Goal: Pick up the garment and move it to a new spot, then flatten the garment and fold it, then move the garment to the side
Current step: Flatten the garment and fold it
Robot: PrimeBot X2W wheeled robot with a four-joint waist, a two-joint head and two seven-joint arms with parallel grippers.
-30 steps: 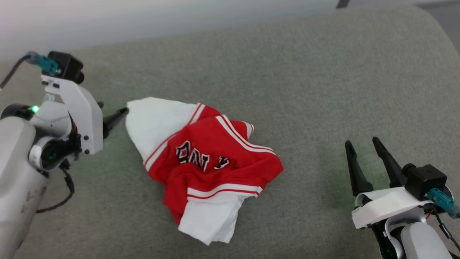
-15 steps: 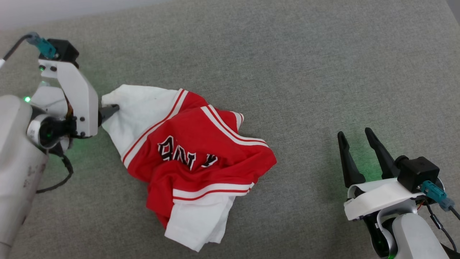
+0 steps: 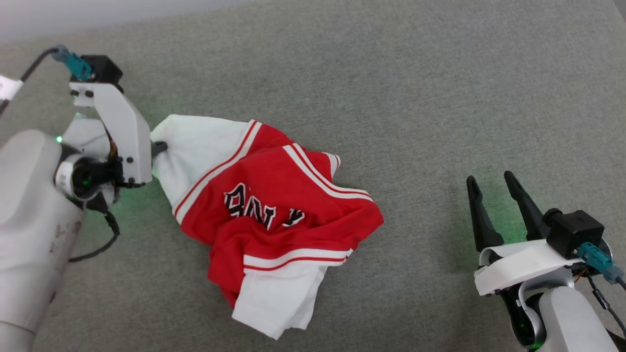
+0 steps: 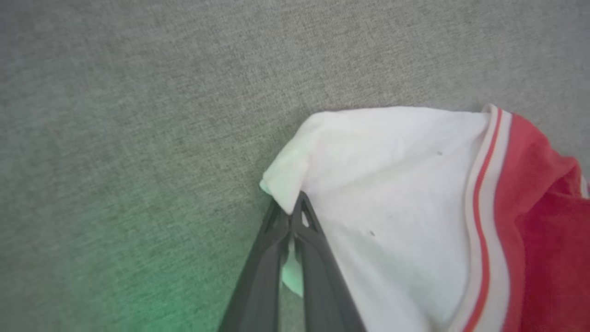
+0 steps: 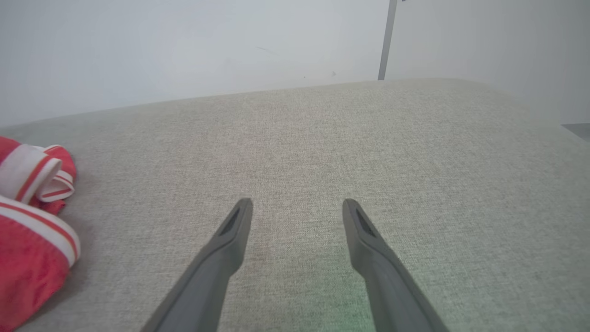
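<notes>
On grey cushion [image 3: 440, 98], crumpled garment [image 3: 274, 195], left gripper [image 4: 292, 207] pinching its white sleeve [image 3: 195, 146], right gripper [image 3: 490, 177] spread, well apart

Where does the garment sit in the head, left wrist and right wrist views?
Head view: garment crumpled left of centre, left gripper shut on its white sleeve.
Left wrist view: white sleeve at right, corner pinched between the fingers.
Right wrist view: garment at left edge.
Shared landmark: grey cushion underneath.

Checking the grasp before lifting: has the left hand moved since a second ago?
Yes. Against the unmoved garment, the left hand has advanced rightwards in the head view onto the white sleeve and shut.
</notes>
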